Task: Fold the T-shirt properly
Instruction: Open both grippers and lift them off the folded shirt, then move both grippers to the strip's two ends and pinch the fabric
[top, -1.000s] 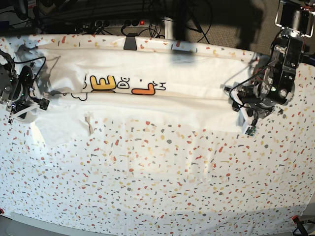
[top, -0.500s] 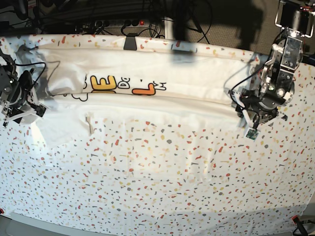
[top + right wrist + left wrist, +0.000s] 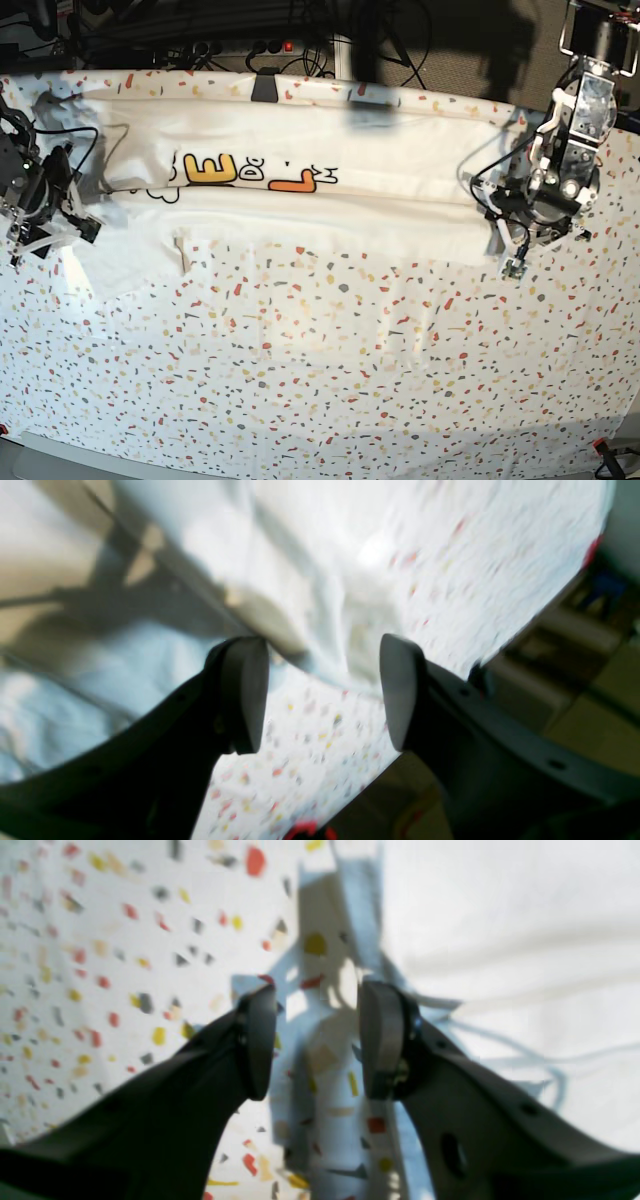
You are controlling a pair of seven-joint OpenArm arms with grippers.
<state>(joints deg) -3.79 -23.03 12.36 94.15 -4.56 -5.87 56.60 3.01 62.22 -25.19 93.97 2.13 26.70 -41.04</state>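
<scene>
Tools sit at both ends. The right tool point(image 3: 48, 225) is spread wide and holds nothing. The T-shirt point(image 3: 300, 205) lies long across the worktop point(image 3: 330, 380), half folded. The left tool point(image 3: 515, 250) is spread too. Both should pinch matching edges evenly.

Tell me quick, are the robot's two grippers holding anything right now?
Left gripper: open, empty, above the speckled white tablecloth.
Right gripper: open, empty, by the edge of the large white cotton T-shirt.
</scene>
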